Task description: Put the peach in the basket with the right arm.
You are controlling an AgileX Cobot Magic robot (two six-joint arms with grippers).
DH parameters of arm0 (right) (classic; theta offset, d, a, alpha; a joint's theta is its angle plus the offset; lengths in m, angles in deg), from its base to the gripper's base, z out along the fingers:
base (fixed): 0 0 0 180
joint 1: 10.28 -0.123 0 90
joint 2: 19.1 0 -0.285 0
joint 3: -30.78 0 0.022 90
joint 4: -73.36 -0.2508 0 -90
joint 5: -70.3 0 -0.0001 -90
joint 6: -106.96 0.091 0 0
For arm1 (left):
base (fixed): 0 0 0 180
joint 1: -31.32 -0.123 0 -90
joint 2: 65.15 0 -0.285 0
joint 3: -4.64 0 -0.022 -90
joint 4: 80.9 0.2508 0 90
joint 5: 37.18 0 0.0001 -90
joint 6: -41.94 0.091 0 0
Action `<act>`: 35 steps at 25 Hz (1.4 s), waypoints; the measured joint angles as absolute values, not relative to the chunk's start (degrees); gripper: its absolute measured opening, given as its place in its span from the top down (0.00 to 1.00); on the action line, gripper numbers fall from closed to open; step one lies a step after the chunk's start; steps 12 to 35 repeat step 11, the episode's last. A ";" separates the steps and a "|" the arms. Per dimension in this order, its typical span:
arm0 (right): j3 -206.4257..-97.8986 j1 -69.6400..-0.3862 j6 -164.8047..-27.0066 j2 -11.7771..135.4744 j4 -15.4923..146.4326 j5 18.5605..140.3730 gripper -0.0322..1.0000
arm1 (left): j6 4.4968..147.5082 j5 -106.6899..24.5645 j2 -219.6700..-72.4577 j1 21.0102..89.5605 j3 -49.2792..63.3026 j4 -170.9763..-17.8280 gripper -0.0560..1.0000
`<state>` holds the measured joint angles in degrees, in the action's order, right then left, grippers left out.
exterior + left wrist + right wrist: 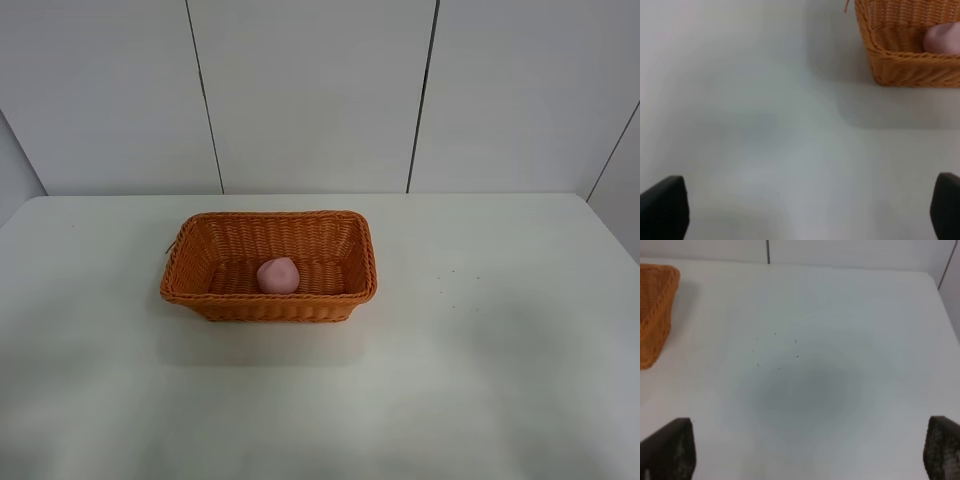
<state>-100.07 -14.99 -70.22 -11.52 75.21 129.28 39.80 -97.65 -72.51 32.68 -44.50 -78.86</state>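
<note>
Peach: lying inside the basket, on its floor, close against the near wall and about midway along it. In the left wrist view most of the peach is showing; the rest is being cut off by the frame edge and partly screened by the basket rim.

Basket: sitting on the tabletop, toward the far side and a little left of the middle, casting a soft shadow on its near side. In the right wrist view only one corner of the basket is entering the frame; a little of its inside is showing there. A loose strand is sticking out at the basket's far left corner.

Left gripper: jaws standing wide apart, nothing between them but bare tabletop; only the two dark tips are showing at the frame corners. Well apart from the basket.

Right gripper: jaws likewise spread wide and holding nothing, tips alone visible. Also well apart from the basket.

Both arms are lying outside the high view.

Tabletop: a few tiny dark specks are showing to the right of the basket.

Behind the basket: a pale panelled wall with dark seams.
</note>
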 joint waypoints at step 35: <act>-100.07 -14.99 -70.27 -11.52 75.10 129.28 0.29 | 39.80 -97.65 -72.51 32.68 -44.50 -78.86 0.01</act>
